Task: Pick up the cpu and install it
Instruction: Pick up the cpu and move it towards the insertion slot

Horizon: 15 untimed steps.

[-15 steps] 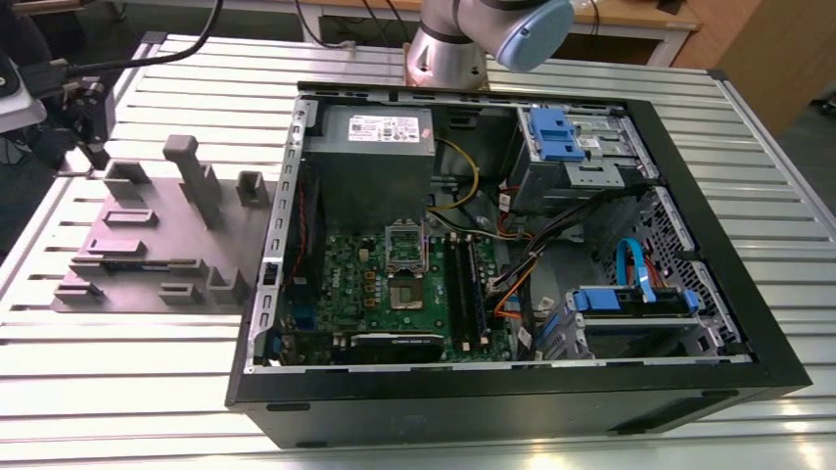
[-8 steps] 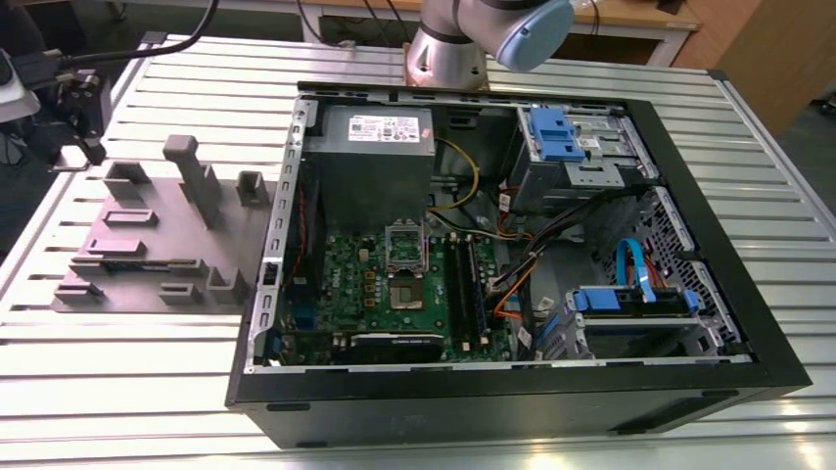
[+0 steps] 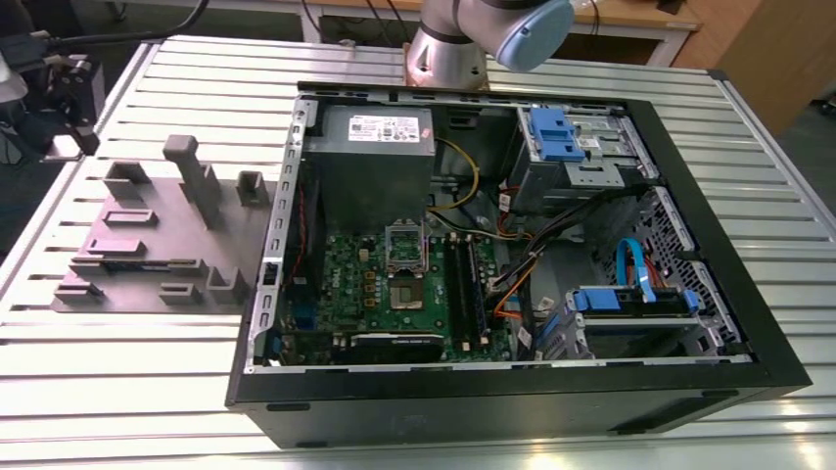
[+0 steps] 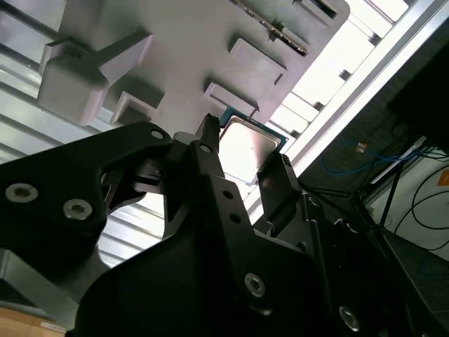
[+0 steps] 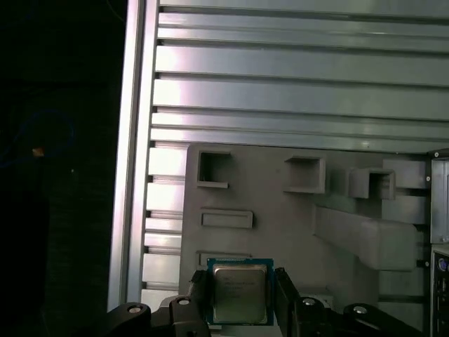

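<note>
My one gripper (image 5: 241, 284) clenched on one cpu (image 5: 240, 298), over one grey tray (image 5: 280, 225), one computer case (image 3: 523, 401), slatted metal table (image 3: 157, 372), wooden furniture (image 3: 770, 49) behind

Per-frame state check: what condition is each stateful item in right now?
cpu: gripped, held above the grey fixture.
gripper: shut on the cpu.
computer case: lying flat, side open.
socket frame: swung open.

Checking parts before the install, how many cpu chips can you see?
1: the cpu is held in the jaws of the gripper, above the grey tray. Another could be hidden in the case.
</note>
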Each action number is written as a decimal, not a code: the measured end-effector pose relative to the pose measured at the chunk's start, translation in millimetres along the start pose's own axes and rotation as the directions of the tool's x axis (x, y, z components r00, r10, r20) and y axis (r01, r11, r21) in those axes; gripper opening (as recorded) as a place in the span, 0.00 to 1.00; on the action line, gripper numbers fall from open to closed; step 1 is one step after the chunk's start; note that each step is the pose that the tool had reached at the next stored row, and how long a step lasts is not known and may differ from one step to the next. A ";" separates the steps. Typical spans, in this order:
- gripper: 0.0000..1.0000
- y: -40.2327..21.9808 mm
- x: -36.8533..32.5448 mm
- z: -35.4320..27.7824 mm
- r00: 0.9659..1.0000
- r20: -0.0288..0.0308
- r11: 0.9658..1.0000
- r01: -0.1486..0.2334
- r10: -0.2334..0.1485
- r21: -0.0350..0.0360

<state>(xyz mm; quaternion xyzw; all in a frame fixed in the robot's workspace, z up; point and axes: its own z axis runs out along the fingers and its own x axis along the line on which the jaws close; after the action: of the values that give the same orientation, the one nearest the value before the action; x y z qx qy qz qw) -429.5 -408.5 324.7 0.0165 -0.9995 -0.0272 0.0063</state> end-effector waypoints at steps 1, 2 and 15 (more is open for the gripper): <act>0.47 0.1 0.0 -2.4 1.000 0.000 1.000 0.000 0.000 0.000; 0.47 0.3 0.1 -4.7 1.000 0.000 1.000 -0.001 0.001 0.000; 0.47 0.8 0.1 -11.5 1.000 0.000 1.000 -0.002 0.002 0.000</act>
<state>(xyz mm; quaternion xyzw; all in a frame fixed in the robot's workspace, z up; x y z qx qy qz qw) -429.5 -408.3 336.2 0.0153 -0.9995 -0.0272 0.0063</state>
